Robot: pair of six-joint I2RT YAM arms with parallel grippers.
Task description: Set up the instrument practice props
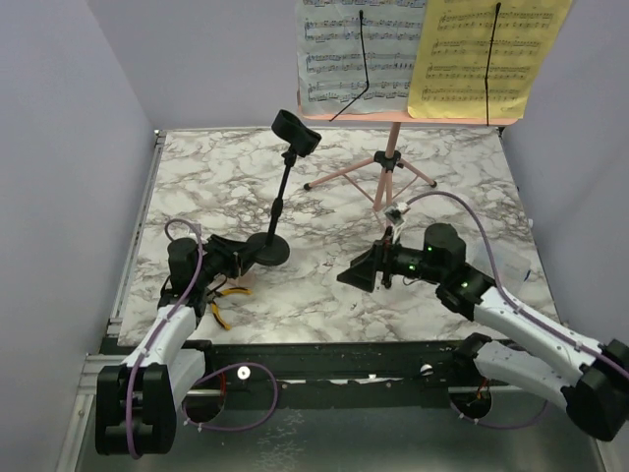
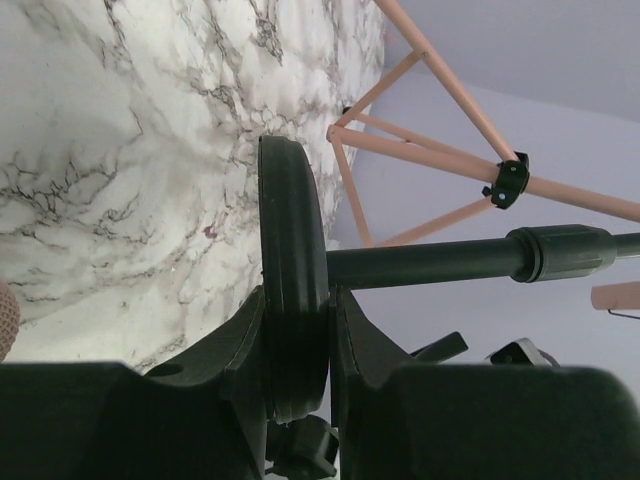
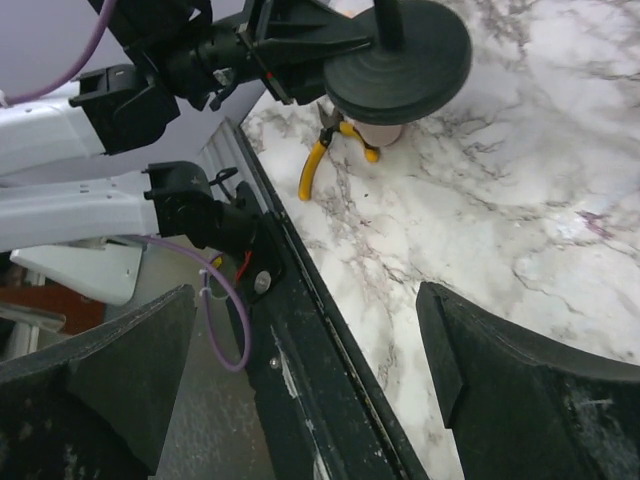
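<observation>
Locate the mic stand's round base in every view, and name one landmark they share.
Top external: base left of centre, at the left pincer's tip.
Left wrist: base edge-on at centre, clamped in that pincer.
Right wrist: base at top, right of centre.
Shared landmark: the marble table.

two pages [image 1: 334, 49], one music-stand [image 1: 391, 157], one mic-stand [image 1: 273, 253], one pliers [image 3: 312, 168]

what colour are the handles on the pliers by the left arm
Yellow. The pliers show best in the right wrist view.
</observation>
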